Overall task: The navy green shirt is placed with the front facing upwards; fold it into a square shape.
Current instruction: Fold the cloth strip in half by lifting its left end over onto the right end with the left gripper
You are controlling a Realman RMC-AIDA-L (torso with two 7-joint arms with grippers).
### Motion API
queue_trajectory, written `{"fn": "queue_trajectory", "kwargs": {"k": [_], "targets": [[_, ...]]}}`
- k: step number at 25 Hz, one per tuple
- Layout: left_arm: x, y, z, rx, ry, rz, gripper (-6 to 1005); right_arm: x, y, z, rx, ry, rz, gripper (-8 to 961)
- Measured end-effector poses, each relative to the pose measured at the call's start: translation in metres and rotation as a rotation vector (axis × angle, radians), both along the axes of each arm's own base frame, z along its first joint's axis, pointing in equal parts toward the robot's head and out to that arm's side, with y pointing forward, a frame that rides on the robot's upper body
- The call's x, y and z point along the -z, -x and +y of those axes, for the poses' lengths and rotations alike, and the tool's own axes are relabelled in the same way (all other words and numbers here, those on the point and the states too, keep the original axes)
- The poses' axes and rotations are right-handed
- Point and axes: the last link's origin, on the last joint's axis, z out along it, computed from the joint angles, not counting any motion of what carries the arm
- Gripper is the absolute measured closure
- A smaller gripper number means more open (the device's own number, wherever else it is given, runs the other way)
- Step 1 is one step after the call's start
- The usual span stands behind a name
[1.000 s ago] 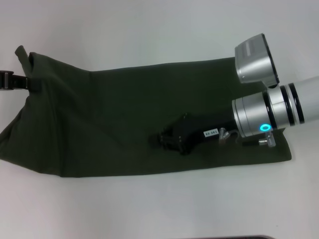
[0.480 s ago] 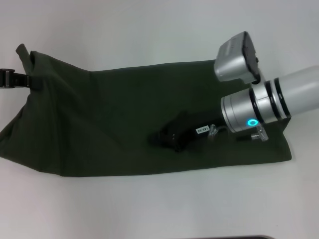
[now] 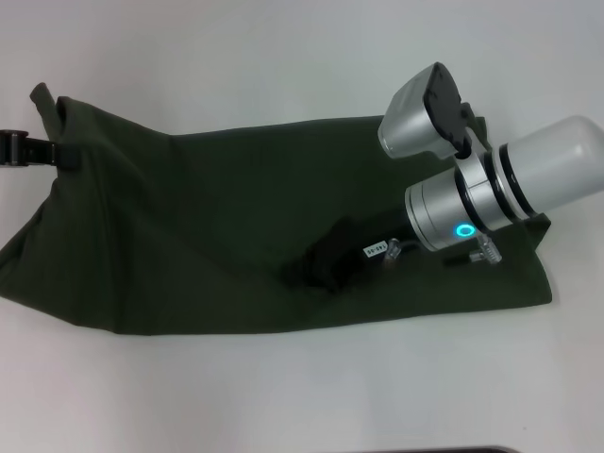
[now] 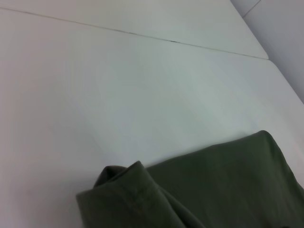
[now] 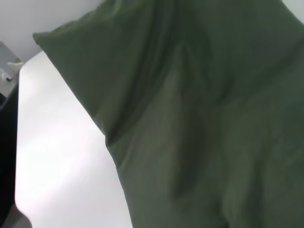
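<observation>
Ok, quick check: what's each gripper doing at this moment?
Left gripper: at the shirt's far-left edge; grip cannot be told.
Right gripper: over the middle of the shirt; cannot be told.

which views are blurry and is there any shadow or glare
Head view: the right claw is a dark blur against the shirt, no glare. Right wrist view: soft, out-of-focus cloth, folds barely shaded. Left wrist view: sharper, with a faint shadow under the shirt's edge on the table.

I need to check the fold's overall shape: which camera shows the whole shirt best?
The head view: the navy green shirt lies there edge to edge as a long folded band, with the right gripper over it. The left wrist view catches one corner, the right wrist view only close-up cloth.
</observation>
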Motion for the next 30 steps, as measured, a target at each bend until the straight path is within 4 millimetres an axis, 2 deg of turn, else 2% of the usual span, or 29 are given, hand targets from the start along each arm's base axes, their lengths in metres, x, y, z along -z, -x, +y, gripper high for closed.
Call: {"fn": "queue_trajectory", "kwargs": {"k": [10,14,20,26,30], "targets": [[0.001,-0.001,0.000,0.002,-0.001,-0.007,976,-0.023,0.004,0.000,-0.034,-0.072,0.164,943],[0.003,-0.002,-0.001,0.005,0.005,-0.012,976,-0.036,-0.004,0.004,0.006,-0.157,0.219,943],[0.002,-0.003,-0.002,0.010,-0.001,-0.024,975,-0.067,-0.025,0.006,0.086,-0.324,0.337,938],[0.002,-0.006,-0.003,0.024,0.007,-0.042,976,-0.099,-0.042,-0.001,0.152,-0.431,0.465,825],[0.003,-0.010,-0.004,0.040,0.014,-0.061,976,-0.122,-0.055,-0.009,0.174,-0.515,0.536,632]]}}
